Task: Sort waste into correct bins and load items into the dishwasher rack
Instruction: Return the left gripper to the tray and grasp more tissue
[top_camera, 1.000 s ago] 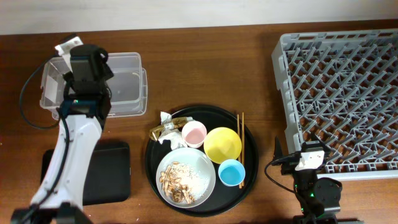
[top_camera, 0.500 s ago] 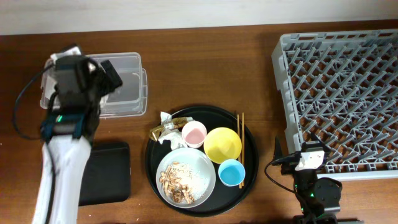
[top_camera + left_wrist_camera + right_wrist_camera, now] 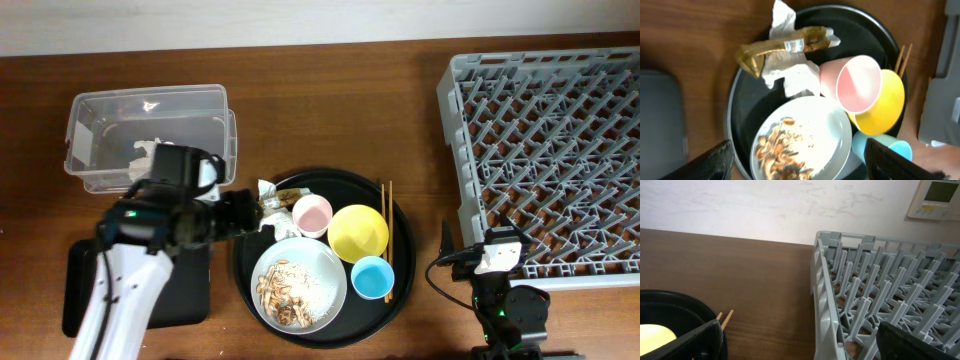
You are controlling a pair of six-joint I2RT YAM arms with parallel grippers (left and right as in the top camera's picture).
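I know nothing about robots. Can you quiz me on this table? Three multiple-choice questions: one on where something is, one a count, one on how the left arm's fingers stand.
1. Where are the chopsticks? A) standing in a cup B) flat on the round black tray, right of the yellow bowl C) held up by an arm
2. How many cups stand on that tray? A) one B) two C) four
3. How are the left arm's fingers? A) spread, holding nothing B) clamped on a cup C) clamped on the chopsticks
Answers: 1 B, they lie along the tray's right side. 2 B, a pink cup and a blue cup. 3 A, the wrist view shows them wide apart, nothing between.
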